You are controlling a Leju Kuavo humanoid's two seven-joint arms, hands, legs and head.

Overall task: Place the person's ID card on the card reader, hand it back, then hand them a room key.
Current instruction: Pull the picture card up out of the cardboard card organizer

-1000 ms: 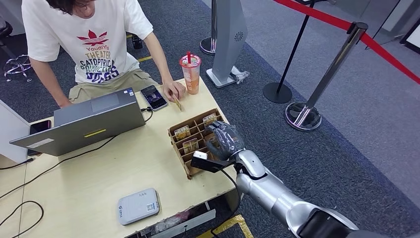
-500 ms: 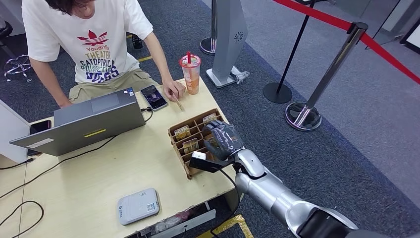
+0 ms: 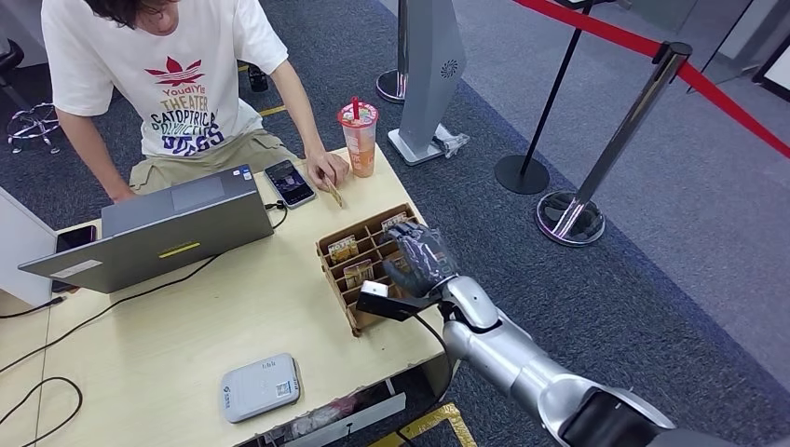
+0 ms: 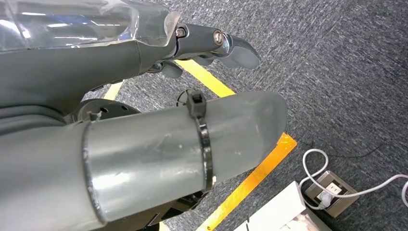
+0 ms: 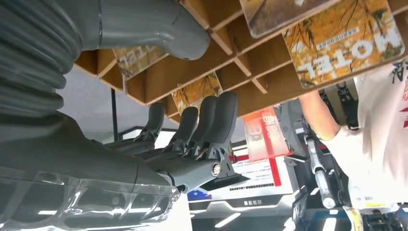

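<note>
Far to the left of the right hand [image 3: 421, 258], near the table's front edge, lies the flat grey-white card reader [image 3: 261, 386] with nothing on it. Farther across the table, beyond and left of that hand, the person's hand [image 3: 326, 169] rests by a small tan card [image 3: 333, 194], probably the ID.

The brown wooden compartment rack [image 3: 347, 277] of printed room key cards [image 5: 344, 42] sits directly under the right hand. Its fingers [image 5: 211, 120] are bent at the knuckles, holding nothing, tips just above the dividers; the cards stand upright in their slots, faces tilted toward the palm. A key pick looks next, and this hand is nearest.

The left hand [image 4: 159, 96] hangs over carpet, fingers loose and empty.
</note>
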